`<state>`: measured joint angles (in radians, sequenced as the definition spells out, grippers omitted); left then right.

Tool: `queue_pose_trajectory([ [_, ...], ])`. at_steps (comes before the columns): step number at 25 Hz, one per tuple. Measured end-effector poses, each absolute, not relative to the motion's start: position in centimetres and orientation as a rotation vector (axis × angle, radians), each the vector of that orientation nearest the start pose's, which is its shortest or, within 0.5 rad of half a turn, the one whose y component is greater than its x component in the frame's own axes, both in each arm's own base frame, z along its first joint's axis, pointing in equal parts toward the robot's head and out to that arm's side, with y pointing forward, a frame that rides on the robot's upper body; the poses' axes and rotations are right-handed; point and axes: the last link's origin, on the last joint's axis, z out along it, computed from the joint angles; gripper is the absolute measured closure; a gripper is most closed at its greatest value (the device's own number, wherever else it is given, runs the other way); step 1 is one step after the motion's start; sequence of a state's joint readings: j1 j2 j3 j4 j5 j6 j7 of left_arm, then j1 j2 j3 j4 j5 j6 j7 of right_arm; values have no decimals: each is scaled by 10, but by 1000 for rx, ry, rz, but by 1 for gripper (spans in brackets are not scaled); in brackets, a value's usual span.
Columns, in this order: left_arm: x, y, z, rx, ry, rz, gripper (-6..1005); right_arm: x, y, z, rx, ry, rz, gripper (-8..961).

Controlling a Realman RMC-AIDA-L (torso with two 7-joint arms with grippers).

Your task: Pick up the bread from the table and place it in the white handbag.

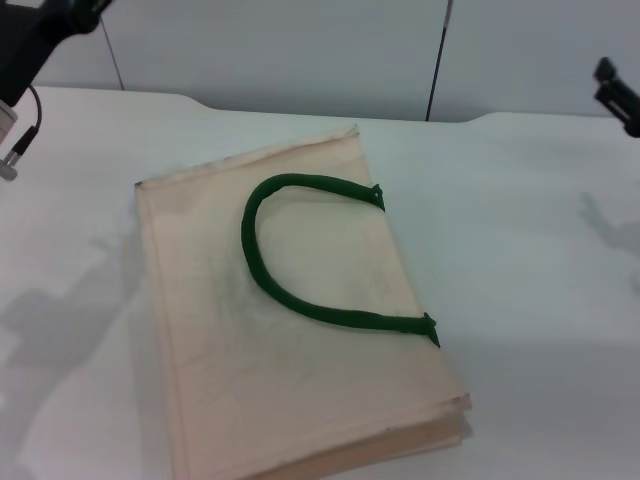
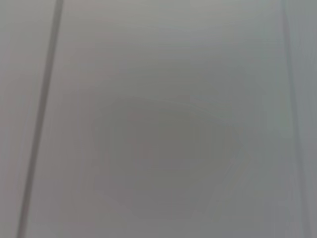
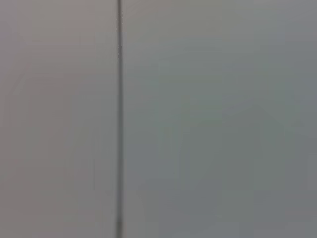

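The white handbag [image 1: 290, 330] lies flat on the white table [image 1: 530, 250], in the middle of the head view, with its dark green looped handle [image 1: 300, 260] resting on top. The bread is not in view. My left arm [image 1: 40, 40] is raised at the far left edge, high above the table. My right gripper [image 1: 620, 100] shows only as a dark tip at the far right edge, also raised. Both wrist views show only plain grey wall panels with a dark seam.
A grey panelled wall [image 1: 300, 50] stands behind the table's back edge. A cable and connector [image 1: 15, 150] hang from the left arm. Bare tabletop lies to the right and left of the bag.
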<state>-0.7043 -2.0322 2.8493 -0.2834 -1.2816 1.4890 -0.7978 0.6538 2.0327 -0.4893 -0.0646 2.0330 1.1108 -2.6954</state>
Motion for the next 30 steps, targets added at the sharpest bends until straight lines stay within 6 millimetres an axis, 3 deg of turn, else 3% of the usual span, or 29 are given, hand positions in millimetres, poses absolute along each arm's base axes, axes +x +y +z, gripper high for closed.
queue_pose_trajectory([
  [7,-274,394,61,-1411,-468,-1142,122,301,395,20,-1648,527,776,59],
  [12,-274,392,48,-1419,-534,-1158,123,303,395,25,-1601,547,800,59],
  [30,-268,383,46,-1435,-507,-1226,123,303,397,31,-1567,558,831,59],
])
